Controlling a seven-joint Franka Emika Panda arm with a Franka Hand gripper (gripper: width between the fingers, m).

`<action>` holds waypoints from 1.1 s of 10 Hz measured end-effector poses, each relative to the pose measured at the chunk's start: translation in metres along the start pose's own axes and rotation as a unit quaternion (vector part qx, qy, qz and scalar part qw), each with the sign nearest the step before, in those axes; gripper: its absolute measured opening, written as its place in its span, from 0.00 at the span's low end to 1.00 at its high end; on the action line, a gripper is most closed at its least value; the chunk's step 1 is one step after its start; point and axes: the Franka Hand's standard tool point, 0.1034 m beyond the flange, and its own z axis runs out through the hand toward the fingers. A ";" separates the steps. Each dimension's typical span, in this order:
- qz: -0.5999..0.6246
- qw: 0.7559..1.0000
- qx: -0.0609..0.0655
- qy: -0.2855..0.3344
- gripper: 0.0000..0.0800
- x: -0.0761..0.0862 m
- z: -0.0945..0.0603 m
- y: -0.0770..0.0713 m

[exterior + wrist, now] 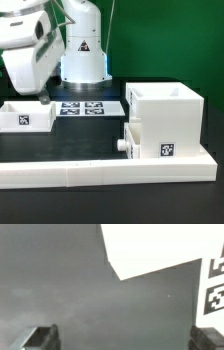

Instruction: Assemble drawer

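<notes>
One white robot arm point(25, 45) reaches in from the exterior view's upper left. Its two-finger claw point(41, 96) hangs just above the black tabletop point(60, 140), close to a low white plastic tray point(24, 113). That tray lies at the exterior view's left edge, with a black-and-white square tag on its front face.

Both dark fingers point(40, 338) show in the wrist view, spread wide apart. Only grey table surface lies between them, so the claw is open and holds nothing. Past the fingers in that view is the corner of a flat white piece point(150, 246), and beside it a white strip with two square tags point(213, 300). I cannot tell which part either one belongs to.

On the exterior view's right stands the tall white plastic cube-like housing point(168, 118), upright with its top open and a tag low on its front face. A smaller white tray point(134, 136) sits touching the housing's side toward the exterior view's left, its round knob point(122, 147) pointing that way. Whether this tray is pushed into the housing or only rests against it cannot be told.

Both stand just behind the low white border wall point(100, 173), which runs along the front of the table. The marker board point(85, 107) lies flat between the left tray and the housing, in front of the arm's pale blue base point(82, 60)
</notes>
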 end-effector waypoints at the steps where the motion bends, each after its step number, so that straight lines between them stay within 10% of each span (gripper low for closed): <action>1: 0.001 1.000 0.001 0.000 0.81 0.000 0.001 0.000; 4: 0.103 0.995 0.001 0.001 0.81 -0.001 0.002 0.000; 8: 0.296 0.955 -0.037 0.004 0.81 -0.037 0.010 -0.024; 11: 0.384 0.922 -0.035 0.008 0.81 -0.037 0.010 -0.026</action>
